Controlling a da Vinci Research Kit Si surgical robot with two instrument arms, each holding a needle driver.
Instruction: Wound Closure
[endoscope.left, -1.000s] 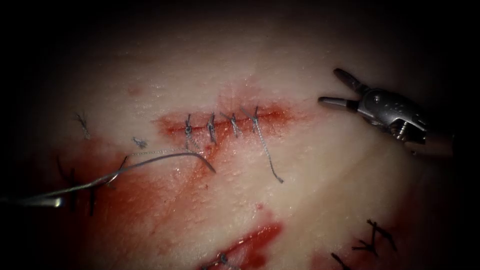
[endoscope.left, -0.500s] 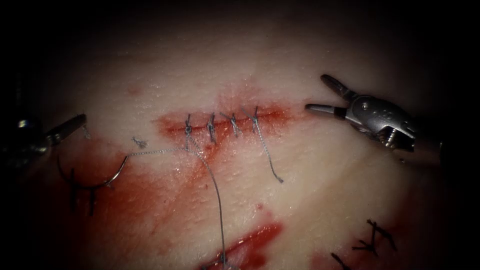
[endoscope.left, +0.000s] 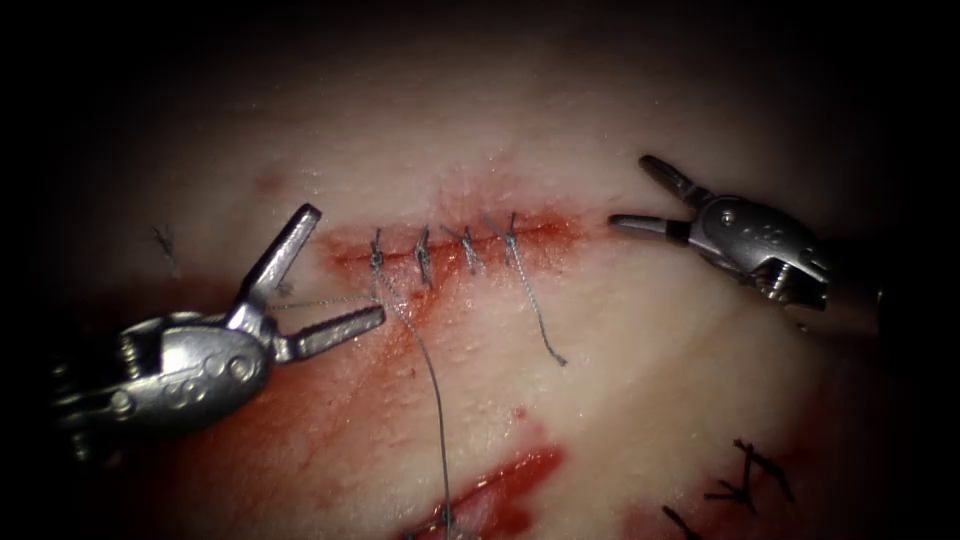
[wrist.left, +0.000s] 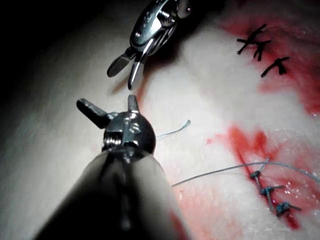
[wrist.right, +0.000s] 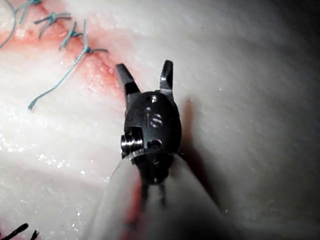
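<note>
The cut (endoscope.left: 450, 245) runs roughly horizontally across the tissue (endoscope.left: 620, 330) in the endoscope view, its long axis tilting slightly upward toward the right. Four stitches (endoscope.left: 465, 248) cross it side by side.

Left end effector (endoscope.left: 325, 275): jaws spread wide, holding nothing. It sits at the left end of the cut. The upper jaw points up and to the right, toward the cut's left end; the lower jaw points right, lying just below the cut line. A thin strand of thread (endoscope.left: 315, 303) runs between the two jaws — whether it touches either jaw cannot be told.

Right end effector (endoscope.left: 630, 195): jaws spread wide, holding nothing. It hovers just beyond the right end of the cut, both jaws pointing left toward it. In the right wrist view the right end effector (wrist.right: 145, 72) stands apart from the nearest stitch.

Thread: a long strand (endoscope.left: 430, 400) leaves the leftmost stitch and runs downward across the tissue into the red fluid (endoscope.left: 500, 485) below. A shorter tail (endoscope.left: 535, 310) hangs from the rightmost stitch, running down and to the right to a free end.

Needle: not identifiable — its position cannot be told.

Dark older stitches (endoscope.left: 745, 480) lie well apart from the cut.
</note>
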